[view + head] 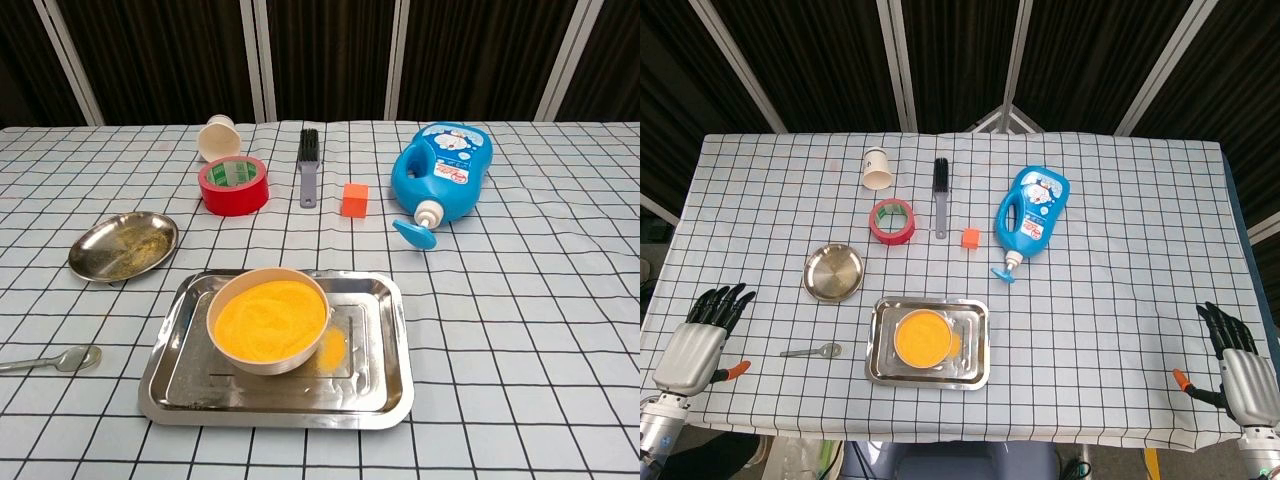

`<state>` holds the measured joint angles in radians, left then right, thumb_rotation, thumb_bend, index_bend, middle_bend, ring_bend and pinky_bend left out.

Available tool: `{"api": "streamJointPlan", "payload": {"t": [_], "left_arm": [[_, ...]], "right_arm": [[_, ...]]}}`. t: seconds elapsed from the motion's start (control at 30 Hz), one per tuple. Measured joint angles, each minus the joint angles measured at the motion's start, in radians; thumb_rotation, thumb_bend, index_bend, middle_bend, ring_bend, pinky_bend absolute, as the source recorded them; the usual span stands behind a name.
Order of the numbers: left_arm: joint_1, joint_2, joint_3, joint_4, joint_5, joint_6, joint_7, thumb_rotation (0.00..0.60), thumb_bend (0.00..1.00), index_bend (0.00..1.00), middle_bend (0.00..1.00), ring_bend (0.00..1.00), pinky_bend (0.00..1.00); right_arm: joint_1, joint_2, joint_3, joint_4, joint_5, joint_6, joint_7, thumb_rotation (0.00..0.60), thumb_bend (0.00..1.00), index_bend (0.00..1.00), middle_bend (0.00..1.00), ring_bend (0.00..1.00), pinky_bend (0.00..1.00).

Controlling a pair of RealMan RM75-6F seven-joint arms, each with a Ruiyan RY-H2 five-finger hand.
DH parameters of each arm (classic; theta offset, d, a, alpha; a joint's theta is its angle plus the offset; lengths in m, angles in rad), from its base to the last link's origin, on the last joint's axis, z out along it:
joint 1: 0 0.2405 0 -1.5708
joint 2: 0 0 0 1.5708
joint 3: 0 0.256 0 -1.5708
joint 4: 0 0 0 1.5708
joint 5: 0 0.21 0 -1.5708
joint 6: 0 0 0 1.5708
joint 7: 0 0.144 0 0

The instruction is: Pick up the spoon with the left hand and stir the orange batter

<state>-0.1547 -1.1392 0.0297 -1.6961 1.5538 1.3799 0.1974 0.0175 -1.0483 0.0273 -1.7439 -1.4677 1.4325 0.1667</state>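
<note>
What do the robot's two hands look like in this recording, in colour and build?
Both the left hand and the right hand have silver-grey metallic palms, black segmented fingers and an orange-tipped thumb. Each sits on a grey cylindrical wrist. They show only in the head view; no cables or markings are discernible.

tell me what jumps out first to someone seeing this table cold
The bowl of orange batter draws the eye first, sitting in a steel tray at the near centre. Next is the blue bottle lying on its side toward the far right, with a red tape roll further left. The spoon lies untouched near the open left hand.
</note>
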Motion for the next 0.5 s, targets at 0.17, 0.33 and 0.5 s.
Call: {"api": "streamJointPlan", "payload": {"t": [0.17,0.33,0.5], "left_arm": [[-0.001,0.0,0.0,-0.001,-0.001,-0.003,0.003,0.6,0.09,0.0,0.0,0.0,0.01],[0.001,-0.001,0.002,-0.002,0.002,0.0,0.006,0.6,0.09,0.0,0.0,0.0,0.01],[0.001,-0.002,0.003,-0.002,-0.002,-0.004,0.01,0.6,0.09,0.0,0.0,0.0,0.01]], "right_arm": [[-0.001,0.0,0.0,0.0,0.001,0.001,0.0,0.6,0.31,0.0,0.0,0.0,0.0],[-0.002,0.001,-0.001,-0.002,-0.003,0.005,0.001,0.6,0.31,0.0,0.0,0.0,0.0],[-0.002,0.0,-0.002,-0.002,-0.006,0.006,-0.001,0.6,0.31,0.0,0.0,0.0,0.0]]}}
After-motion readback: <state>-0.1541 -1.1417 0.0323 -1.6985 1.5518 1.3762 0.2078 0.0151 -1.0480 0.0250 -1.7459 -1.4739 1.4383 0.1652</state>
